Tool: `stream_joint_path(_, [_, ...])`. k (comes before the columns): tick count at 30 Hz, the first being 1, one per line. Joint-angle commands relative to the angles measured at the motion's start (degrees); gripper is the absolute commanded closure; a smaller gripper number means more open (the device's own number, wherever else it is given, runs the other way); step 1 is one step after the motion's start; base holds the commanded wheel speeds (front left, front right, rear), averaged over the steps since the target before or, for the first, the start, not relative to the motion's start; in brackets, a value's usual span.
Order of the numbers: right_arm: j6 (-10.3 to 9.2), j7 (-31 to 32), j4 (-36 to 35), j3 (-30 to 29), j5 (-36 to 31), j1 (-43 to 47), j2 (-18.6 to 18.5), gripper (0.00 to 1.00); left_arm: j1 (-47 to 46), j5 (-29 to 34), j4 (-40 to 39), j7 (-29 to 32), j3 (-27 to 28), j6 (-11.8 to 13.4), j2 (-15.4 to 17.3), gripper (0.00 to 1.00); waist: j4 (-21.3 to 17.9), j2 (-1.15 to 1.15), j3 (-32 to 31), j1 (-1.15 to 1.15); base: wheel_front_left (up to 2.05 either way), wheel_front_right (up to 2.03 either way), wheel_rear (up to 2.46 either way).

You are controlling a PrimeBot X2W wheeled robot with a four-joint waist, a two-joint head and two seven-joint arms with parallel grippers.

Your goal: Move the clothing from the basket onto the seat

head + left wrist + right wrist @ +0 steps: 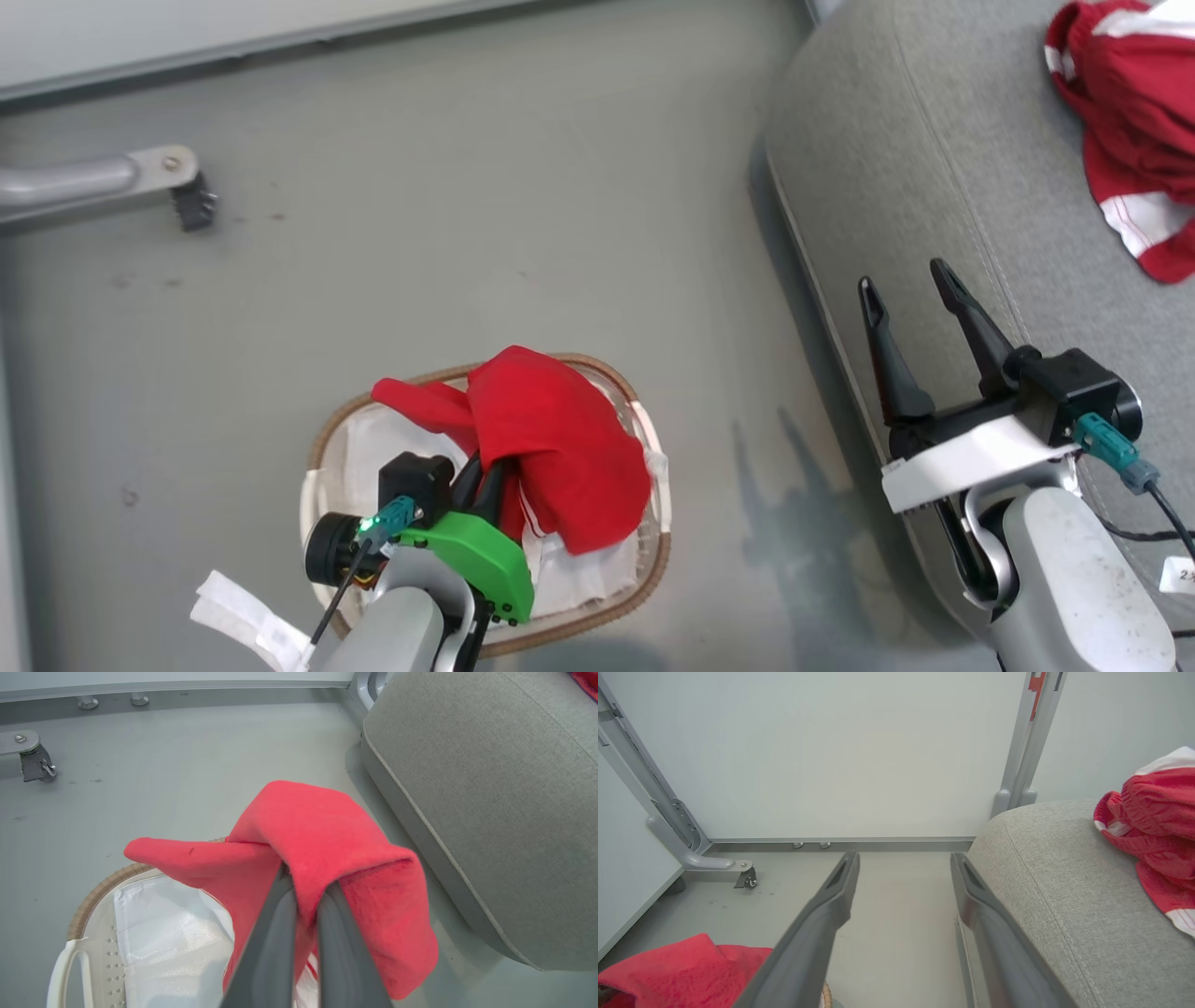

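Mid-transfer: the left fingers [290,905] clench a red garment [560,448] draped over them above the basket [316,455]. A second garment [1134,121] lies on the seat [915,149], beyond the released right fingers [878,322]. Next, probably, release it into the basket.

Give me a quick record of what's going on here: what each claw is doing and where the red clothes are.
left gripper: shut on one red garment, over the basket
right gripper: open, empty, over the seat edge
other garment: lying on the seat
basket: white liner inside
progress: one garment on the seat, one in hand
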Motion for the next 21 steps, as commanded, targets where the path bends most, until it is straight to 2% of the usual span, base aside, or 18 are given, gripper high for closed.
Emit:
stream_joint_path(1, [-0.08, -0.10, 0.40, -0.21, -0.10, 1.31, -0.42, 0.00, 1.57, 0.12, -1.29, -0.04, 0.24, 0.03, 0.23, 1.00, 5.43, 0.00, -5.90, 0.00, 0.00, 0.00, 0.00])
stream_joint_path(13, [-0.08, -0.10, 2.14, 0.14, -0.15, 5.32, 0.08, 0.00, 6.95, 2.67, -16.93, -0.04, 5.37, 0.02, 0.22, 1.00, 8.28, 0.00, -13.88, 0.00, 0.00, 0.00, 0.00])
stream_joint_path(21, [-0.08, -0.10, 3.02, 0.45, -0.38, 7.72, 0.91, 0.00, 6.39, 3.28, -25.02, -0.04, 7.17, 0.36, 0.22, 1.00, 7.88, 0.00, -17.66, 0.00, 0.00, 0.00, 0.00])
